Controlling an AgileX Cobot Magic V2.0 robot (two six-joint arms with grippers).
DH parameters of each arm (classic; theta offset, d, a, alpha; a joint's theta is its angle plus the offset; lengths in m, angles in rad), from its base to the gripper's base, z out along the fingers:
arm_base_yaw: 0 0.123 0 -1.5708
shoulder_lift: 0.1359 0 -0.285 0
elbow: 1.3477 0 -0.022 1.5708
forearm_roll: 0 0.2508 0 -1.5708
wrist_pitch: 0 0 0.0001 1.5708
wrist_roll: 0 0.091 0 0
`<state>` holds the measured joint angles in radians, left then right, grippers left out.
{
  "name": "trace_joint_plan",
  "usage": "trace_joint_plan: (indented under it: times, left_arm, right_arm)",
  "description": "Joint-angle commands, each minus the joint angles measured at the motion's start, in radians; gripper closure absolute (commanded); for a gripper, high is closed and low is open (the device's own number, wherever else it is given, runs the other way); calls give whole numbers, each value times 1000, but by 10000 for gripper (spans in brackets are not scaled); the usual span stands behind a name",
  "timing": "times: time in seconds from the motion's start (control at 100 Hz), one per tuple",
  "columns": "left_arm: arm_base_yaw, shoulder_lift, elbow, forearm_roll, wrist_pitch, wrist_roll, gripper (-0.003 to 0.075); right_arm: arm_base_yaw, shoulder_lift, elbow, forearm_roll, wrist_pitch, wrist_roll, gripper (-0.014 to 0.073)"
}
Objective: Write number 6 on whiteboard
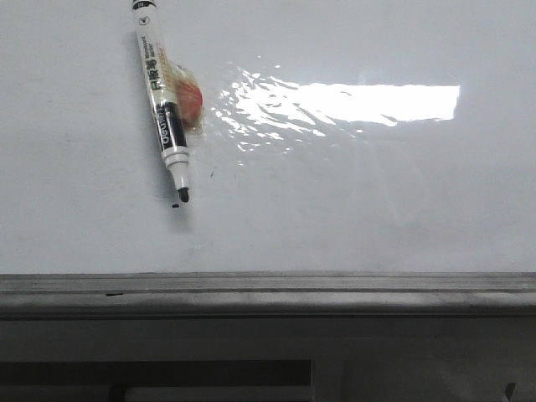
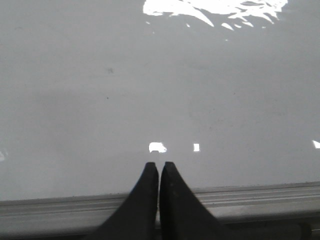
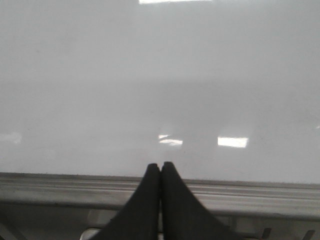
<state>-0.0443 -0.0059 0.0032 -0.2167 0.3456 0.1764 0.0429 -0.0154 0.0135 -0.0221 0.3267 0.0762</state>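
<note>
On whiteboard (image 1: 352, 201): uncapped marker (image 1: 162, 95) lies steeply, tip toward ledge (image 1: 268, 289); both pincers pressed together.

The whiteboard (image 1: 352, 193) has a glossy, smooth white face that throws back a bright, rippled patch of glare, with faint grey smudges dulling the sheen in places. Its lower edge is a grey ledge (image 1: 268, 289) that looks like brushed metal, ridged lengthwise and matt. The marker (image 1: 161, 96) lying on the board has a smooth, shiny plastic barrel, white with black printed bands, and a dark, dull felt-like tip. In the wrist views each end effector, left (image 2: 159, 167) and right (image 3: 160, 167), shows black fingers with a matt, rubbery-looking surface that gives no reflection.
</note>
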Motion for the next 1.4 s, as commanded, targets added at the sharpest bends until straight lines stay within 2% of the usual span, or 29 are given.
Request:
trace_joint_plan:
  times: [0.0,0.83,1.03,1.15,1.22,1.26,1.34,1.39]
  left_arm:
    - [2,-30,3,-11,-32,-9,739]
    - [2,-30,3,-2,-32,-7,739]
    - [2,-30,3,-1,-38,-4,739]
    - [2,-30,3,-110,-76,-4,739]
    - [2,-30,3,-329,-143,-11,739]
    - [2,-30,3,-522,-167,-11,739]
    - [2,-30,3,-706,-186,-11,739]
    - [2,-30,3,-741,-188,-11,739]
  right_arm:
    - [-6,-13,28,-14,-17,-4,657]
    - [-6,-13,28,-14,-17,-4,657]
    - [-6,-13,28,-14,-99,-4,657]
    - [-6,-13,28,-8,-185,-4,657]
    - [-6,-13,28,55,-259,-4,657]
    - [-6,-13,28,134,-294,-4,657]
    - [-6,-13,28,248,-348,-4,657]
    - [-6,-13,28,324,-380,-4,657]
